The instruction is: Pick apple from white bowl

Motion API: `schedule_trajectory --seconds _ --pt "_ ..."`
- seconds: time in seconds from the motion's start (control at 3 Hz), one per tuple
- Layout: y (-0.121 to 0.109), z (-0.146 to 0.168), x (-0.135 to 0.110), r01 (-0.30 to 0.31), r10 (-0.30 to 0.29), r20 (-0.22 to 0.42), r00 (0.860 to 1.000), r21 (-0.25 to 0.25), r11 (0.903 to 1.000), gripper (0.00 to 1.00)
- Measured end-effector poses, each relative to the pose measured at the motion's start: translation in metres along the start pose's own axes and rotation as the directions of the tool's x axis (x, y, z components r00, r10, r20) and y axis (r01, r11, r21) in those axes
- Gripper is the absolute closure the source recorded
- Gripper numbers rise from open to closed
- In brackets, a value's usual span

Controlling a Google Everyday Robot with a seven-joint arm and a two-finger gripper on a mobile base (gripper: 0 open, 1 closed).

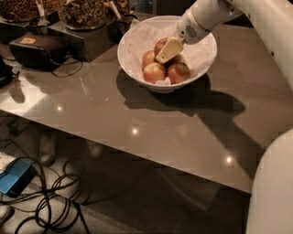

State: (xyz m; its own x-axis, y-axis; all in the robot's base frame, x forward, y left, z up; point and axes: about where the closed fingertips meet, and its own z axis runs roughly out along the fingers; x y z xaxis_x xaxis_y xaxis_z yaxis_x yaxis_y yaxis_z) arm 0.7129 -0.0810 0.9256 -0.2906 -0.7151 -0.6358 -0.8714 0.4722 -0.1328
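The white bowl (132,69), lined with crumpled white paper, stands on the grey table toward the back. It holds several apples. The darkest red apple (179,71) lies at the front right of the pile, with paler apples to its left (154,72) and behind (160,45). My gripper (167,50) reaches down from the upper right into the bowl. Its cream tip is over the middle of the pile, just above and left of the dark red apple. The gripper hides the centre of the pile.
Dark containers of nuts (84,11) and a black box with cables (36,49) stand at the back left of the table (151,132). My white arm body (274,192) fills the right edge. Cables and a blue object (16,176) lie on the floor.
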Motion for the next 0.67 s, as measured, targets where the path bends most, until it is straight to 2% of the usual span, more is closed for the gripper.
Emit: schedule_trajectory --seconds 0.33,0.67 --pt "0.005 -0.007 -0.016 0.028 -0.028 -0.023 0.999 0.009 0.9996 1.00" --pt "0.015 -0.025 -0.043 0.036 -0.034 -0.045 0.998 0.041 0.9985 1.00"
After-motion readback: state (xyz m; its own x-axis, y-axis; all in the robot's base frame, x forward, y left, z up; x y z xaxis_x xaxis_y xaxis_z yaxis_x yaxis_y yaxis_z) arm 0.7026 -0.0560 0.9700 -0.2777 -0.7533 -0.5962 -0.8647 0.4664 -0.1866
